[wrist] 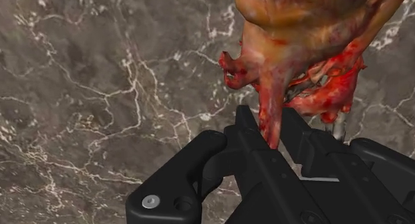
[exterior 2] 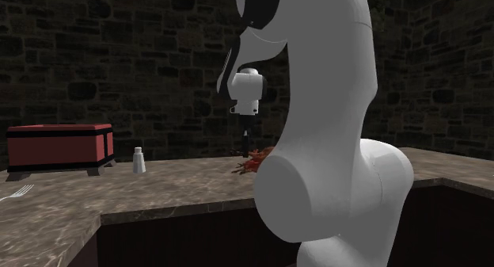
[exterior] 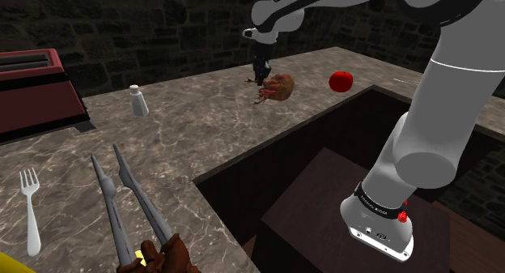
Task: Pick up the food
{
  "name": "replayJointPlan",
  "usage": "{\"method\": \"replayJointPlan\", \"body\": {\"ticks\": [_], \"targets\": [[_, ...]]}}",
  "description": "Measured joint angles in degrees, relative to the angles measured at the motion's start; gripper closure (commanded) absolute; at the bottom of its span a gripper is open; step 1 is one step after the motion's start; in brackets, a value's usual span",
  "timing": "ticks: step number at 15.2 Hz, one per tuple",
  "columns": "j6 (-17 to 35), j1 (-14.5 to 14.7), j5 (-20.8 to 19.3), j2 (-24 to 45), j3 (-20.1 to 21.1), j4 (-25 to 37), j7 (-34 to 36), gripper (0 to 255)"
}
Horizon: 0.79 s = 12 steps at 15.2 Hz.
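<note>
A black gripper (wrist: 269, 127) points down over a grey marble counter (wrist: 100, 90). Its two fingers (wrist: 243, 123) stand close together and pinch a thin red strand of the food (wrist: 299, 50), a lumpy tan and raw-red piece that hangs just ahead of the fingertips. Whether the food's bulk rests on the marble or is raised off it cannot be told.

In the shoulder view the gripper (exterior: 261, 77) touches the food (exterior: 279, 87) on its side. A red tomato (exterior: 341, 81) lies beyond the food, near but apart. On the hand's other side a white salt shaker (exterior: 139, 100) stands well apart, with bare marble between, and a dark red toaster (exterior: 32, 89) sits farther still. A fork (exterior: 30, 211) and two long grey blades (exterior: 143, 194) lie far from the hand.

Close behind the hand rises a dark stone wall (exterior: 162, 28). On the arm's side, the counter's edge (exterior: 283, 134) drops straight into a dark recess holding the stand (exterior: 307, 198).
</note>
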Motion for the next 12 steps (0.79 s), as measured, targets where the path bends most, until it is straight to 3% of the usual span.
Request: {"method": "replayJointPlan", "body": {"ticks": [12], "targets": [[-8.35,0.23,-1.30,-2.77,-0.10,5.81,1.13,255]]}}
